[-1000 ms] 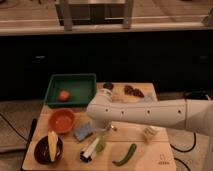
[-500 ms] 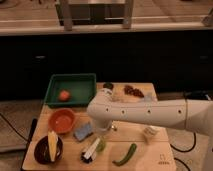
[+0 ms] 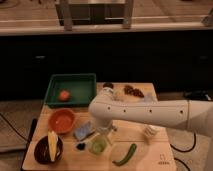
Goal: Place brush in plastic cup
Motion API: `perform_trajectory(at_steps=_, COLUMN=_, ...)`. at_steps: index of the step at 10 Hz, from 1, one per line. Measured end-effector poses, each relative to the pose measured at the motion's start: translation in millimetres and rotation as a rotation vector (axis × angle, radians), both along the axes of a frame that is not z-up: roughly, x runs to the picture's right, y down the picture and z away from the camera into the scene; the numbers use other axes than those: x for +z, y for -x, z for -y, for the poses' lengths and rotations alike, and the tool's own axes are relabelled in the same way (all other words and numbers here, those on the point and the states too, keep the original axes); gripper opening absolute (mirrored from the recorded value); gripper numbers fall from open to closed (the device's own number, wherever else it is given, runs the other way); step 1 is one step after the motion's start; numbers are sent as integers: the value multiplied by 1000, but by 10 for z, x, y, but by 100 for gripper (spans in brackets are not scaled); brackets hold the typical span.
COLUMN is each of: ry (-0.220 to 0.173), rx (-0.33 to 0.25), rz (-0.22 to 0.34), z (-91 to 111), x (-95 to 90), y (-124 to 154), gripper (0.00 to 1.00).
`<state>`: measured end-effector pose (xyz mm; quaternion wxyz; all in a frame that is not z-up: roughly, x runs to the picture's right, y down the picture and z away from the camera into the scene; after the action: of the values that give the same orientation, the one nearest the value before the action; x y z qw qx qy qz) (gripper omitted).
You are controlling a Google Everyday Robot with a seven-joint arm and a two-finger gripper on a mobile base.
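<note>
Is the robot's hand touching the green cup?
Cannot tell. The camera view shows the hand just above the plastic cup, outlines merging, neither gap nor contact plain.

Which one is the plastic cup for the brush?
On the wooden table, look near the front edge, just below the robot's hand. The plastic cup stands there, left of the long green vegetable. It is small, round and pale green, far smaller than the orange bowl.

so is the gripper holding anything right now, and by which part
It cannot be told: the gripper hangs right over the plastic cup, and the arm hides whatever may be in its grip.
</note>
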<state>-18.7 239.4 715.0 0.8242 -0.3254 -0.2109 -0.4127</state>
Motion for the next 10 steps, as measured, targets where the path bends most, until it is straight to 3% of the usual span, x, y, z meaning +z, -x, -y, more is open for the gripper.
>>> perform_trajectory(at_steps=10, ry=-4, rx=7, rz=21, z=61, x=13, y=-39, gripper=80)
